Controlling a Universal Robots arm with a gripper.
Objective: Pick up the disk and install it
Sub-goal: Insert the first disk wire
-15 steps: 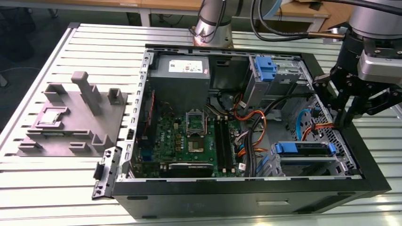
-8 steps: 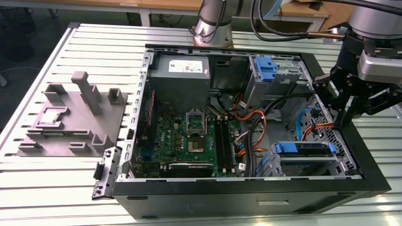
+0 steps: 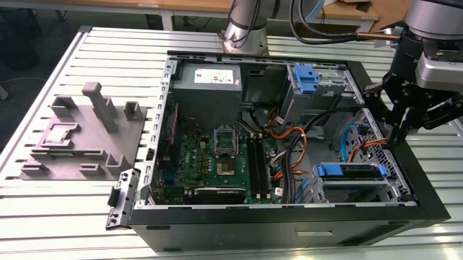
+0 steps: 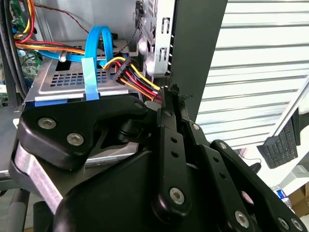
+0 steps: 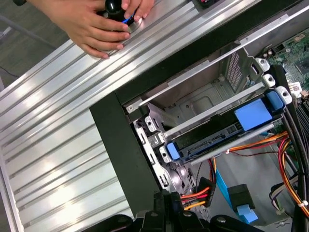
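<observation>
One disk (image 3: 351,171) seated in the case's drive bay (image 3: 354,187); gripper (image 3: 400,135) above and beside it at the case wall, fingers pinched together, holding a power cable

My gripper (image 3: 400,130) hangs from my arm (image 3: 434,32), pointing straight down. Fingers (image 3: 396,122) are drawn together with a power cable between them. Linkages sit folded either side of the closed tips.

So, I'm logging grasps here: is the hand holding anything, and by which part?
A power cable is held, between the fingertips. The hand hangs shut by the case wall; the disk sits inside the case, apart from it.
</observation>
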